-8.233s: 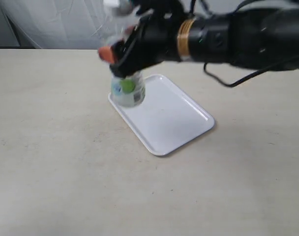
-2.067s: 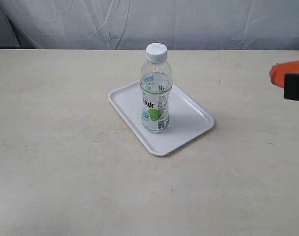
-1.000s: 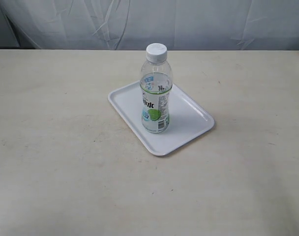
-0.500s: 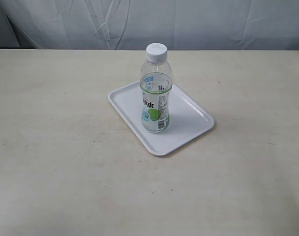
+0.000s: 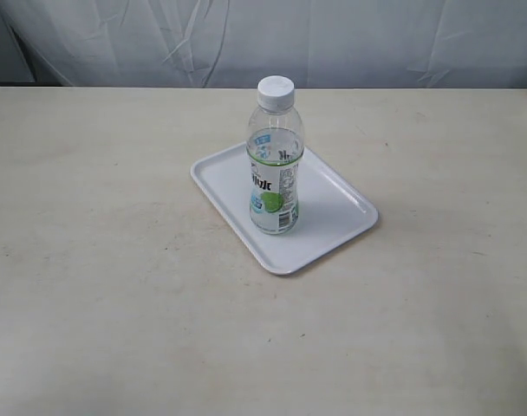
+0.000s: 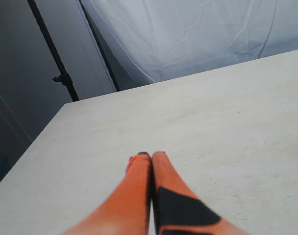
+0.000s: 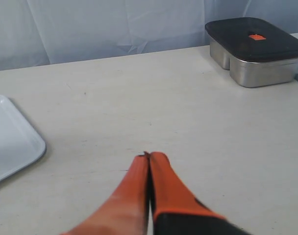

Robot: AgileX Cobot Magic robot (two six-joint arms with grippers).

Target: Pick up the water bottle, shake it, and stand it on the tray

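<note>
The water bottle [image 5: 275, 156], clear with a white cap and a green-and-blue label, stands upright on the white tray [image 5: 333, 221] in the middle of the exterior view. Neither arm shows in that view. My left gripper [image 6: 150, 156] is shut with nothing between its orange fingers, over bare tabletop far from the bottle. My right gripper [image 7: 149, 156] is also shut and empty, above the table off to the side of the tray [image 7: 12, 142], whose rounded corner shows in the right wrist view.
A steel container with a black lid [image 7: 254, 51] sits on the table beyond the right gripper. A dark stand pole [image 6: 53, 54] and white curtain [image 6: 188, 34] lie past the table's edge in the left wrist view.
The right gripper let go of the bottle on the tray and drew off to the right, out of the exterior view. Over the last second nothing has moved.
</note>
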